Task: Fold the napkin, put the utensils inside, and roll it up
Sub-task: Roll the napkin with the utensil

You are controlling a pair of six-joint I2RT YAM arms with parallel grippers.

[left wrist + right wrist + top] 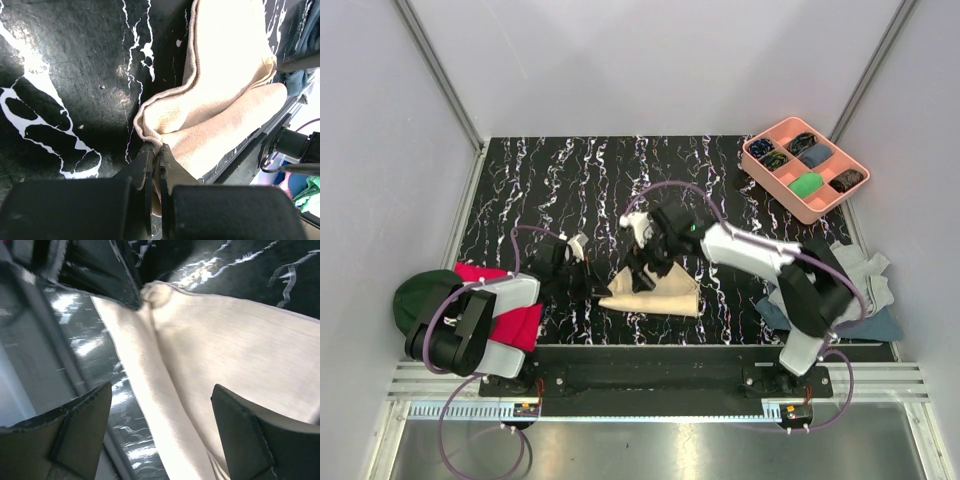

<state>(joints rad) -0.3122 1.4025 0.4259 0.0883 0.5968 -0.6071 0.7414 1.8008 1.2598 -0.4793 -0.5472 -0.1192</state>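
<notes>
So the napkin [660, 293] is found lying on the black marbled table [550, 180] close to the near edge, between the two arms, and it's already doubled over into a flattish wedge. Its left-hand corner is pinched tight by the left gripper [592, 287]. In the left wrist view the jaws are seen pressed together on a bunched bit of the edge, probably so that corner can be lifted or dragged for the next fold without the layers sliding apart. The right gripper [645, 268] is held just above the cloth with its jaws spread wide and nothing between them, so whether it's letting go or reaching in can't be told. The long axis is laid roughly left to right along the table's front edge, with the narrow pinched end pointed at the left arm and the wider end toward the right. The utensils can't be made out anywhere.
</notes>
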